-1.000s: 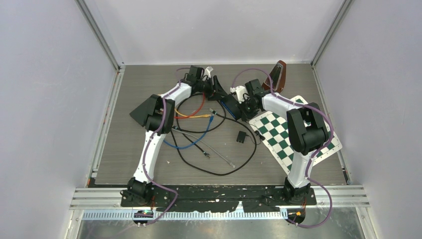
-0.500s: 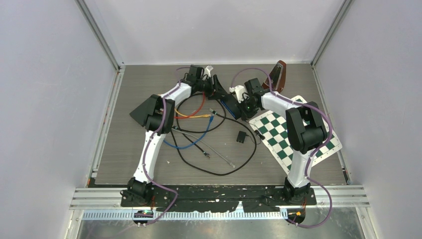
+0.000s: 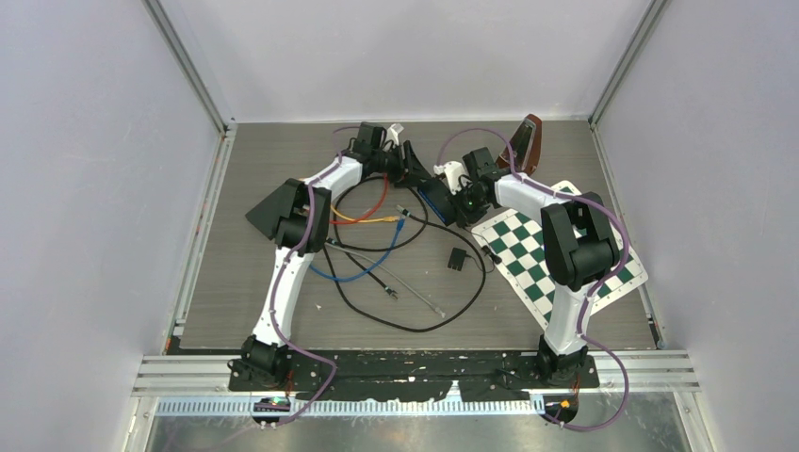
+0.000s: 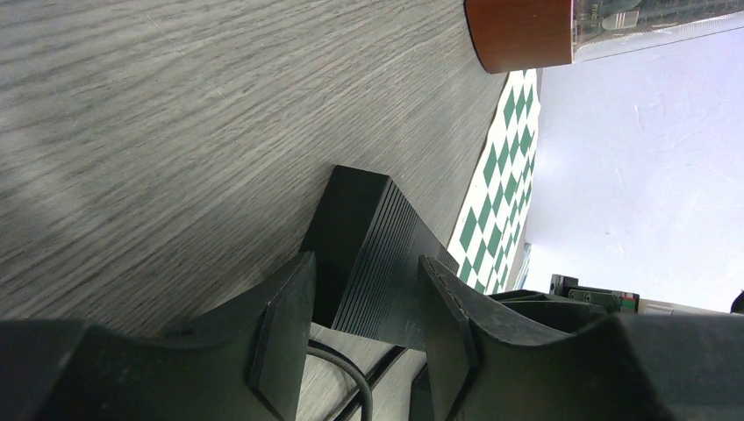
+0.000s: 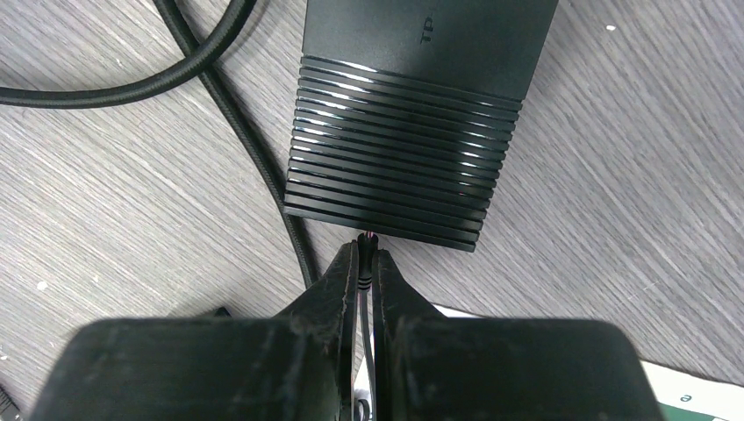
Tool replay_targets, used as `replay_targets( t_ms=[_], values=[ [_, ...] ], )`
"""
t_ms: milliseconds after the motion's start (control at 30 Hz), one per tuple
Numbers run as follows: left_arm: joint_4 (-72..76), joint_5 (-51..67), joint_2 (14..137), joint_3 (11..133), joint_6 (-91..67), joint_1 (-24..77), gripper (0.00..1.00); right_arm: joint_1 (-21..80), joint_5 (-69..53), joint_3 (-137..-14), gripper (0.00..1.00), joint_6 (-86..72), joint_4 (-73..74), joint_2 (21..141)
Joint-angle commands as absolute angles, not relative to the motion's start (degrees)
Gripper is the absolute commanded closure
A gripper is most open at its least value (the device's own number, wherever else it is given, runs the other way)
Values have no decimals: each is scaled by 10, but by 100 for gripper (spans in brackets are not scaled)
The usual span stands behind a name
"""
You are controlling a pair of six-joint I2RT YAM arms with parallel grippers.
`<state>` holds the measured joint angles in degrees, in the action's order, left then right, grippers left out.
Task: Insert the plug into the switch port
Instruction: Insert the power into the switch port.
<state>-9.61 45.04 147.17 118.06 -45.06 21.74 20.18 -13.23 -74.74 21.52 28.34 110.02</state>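
Plug (image 5: 367, 239) shows only as a dark sliver pinched between the tips of the right gripper (image 5: 368, 253), whose jaws are closed down to a hairline gap. Its tip meets the near ribbed edge of the switch (image 5: 412, 114); whether it has entered a port cannot be told. The left gripper (image 4: 364, 263) comes at the switch from the opposite end, jaws about half spread and straddling that end, the pads (image 4: 447, 324) looking pressed to both of its sides (a black cable (image 4: 351, 377) passes beneath them).

The switch lies flat on a grey wood-grain counter (image 3: 254, 282), toward its far middle. Pale plain walls (image 3: 396, 56) close the counter on the far, left and right sides, with metal rails (image 3: 193, 75) standing in the two far corners. Nearer than the switch and to its left sprawls a tangle of cables (image 3: 377, 235), red, orange, blue, grey and black. A small black block (image 3: 457, 259) sits nearer than the switch. A green-and-white chequered mat (image 3: 556, 264) lies to the switch's right, one corner close beside it, and a brown-based thing (image 3: 528, 141) stands beyond the switch on the right, near the far edge. Bare counter runs between the switch and the far edge.
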Motion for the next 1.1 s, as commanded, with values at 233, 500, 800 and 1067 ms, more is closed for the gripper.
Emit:
replay_targets(
  t_ms=[233, 500, 800, 1067],
  values=[
    [-83, 487, 1463, 1173, -462, 230, 53, 207, -163, -775, 95, 214, 246, 1088],
    [-80, 493, 1457, 1155, -457, 233, 53, 207, -128, -776, 95, 178, 215, 1085],
    [-84, 512, 1434, 1127, -430, 248, 56, 213, -119, -797, 95, 227, 216, 1095],
    [-89, 567, 1440, 1128, -419, 255, 56, 218, -131, -798, 95, 290, 204, 1088]
  ],
)
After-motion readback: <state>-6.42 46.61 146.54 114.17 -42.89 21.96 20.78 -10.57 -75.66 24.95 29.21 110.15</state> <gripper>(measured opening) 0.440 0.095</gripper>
